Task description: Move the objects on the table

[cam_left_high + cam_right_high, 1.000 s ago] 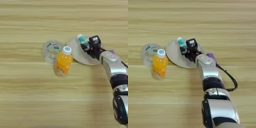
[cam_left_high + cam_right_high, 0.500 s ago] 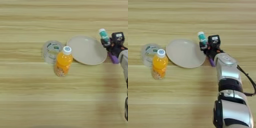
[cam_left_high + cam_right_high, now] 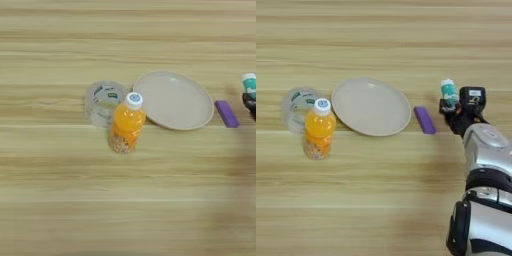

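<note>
No legible text, brand, number or sign. The tube (image 3: pixel 448 92) carries a teal label, the bottle (image 3: pixel 318 129) cap a bluish mark, the tape roll (image 3: pixel 103 101) a green and dark print; none can be read.

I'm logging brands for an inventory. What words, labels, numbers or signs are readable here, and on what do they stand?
No text can be read.
Orange-drink bottle: blue mark on its white cap, too blurred.
Clear tape roll: green-and-white label, print too small.
White tube beside the pincer: teal label, print illegible.
Beige plate and purple block: no markings visible.
</note>
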